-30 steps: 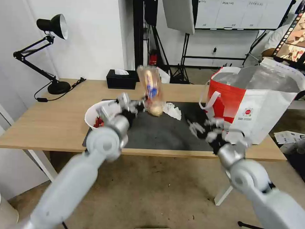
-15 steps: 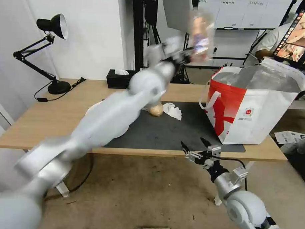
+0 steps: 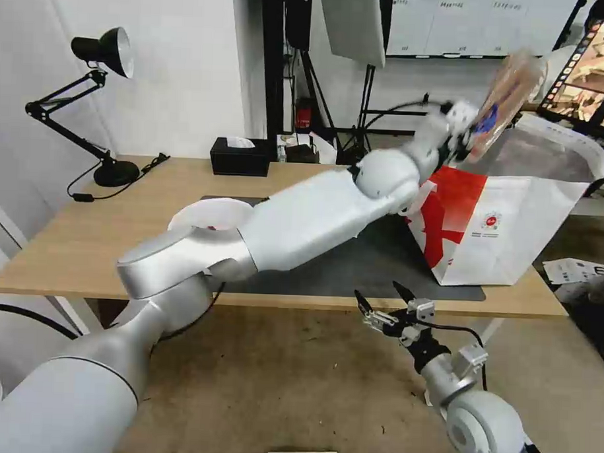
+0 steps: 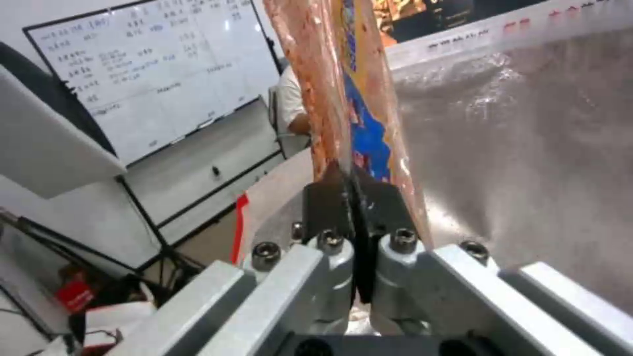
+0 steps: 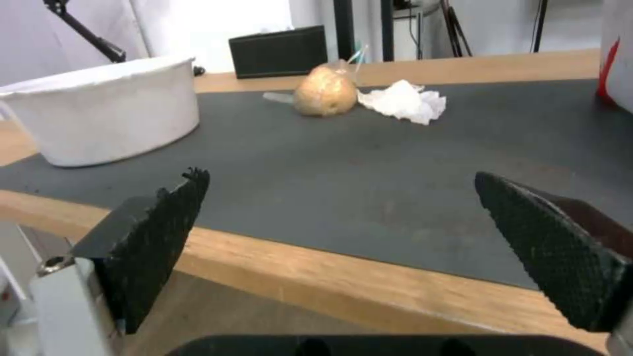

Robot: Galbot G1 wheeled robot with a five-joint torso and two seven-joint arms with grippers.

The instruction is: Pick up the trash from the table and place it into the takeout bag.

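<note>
My left gripper is shut on the clear plastic hinged tray, holding it tilted up over the open top of the takeout bag at the table's right end. Seen from the left wrist, the fingers pinch the tray above the foil lining. The white bowl stands at the mat's left. The knotted bag and napkin lie on the mat. My right gripper hangs open just in front of the table's front edge.
A black tissue box sits at the table's back edge, and a black desk lamp stands at the back left. My left arm stretches across the mat. Stands and cables fill the room behind.
My left arm swung from over the mat up and to the right, carrying the tray above the takeout bag. My right gripper dropped to just in front of the table edge and still moves slowly.
</note>
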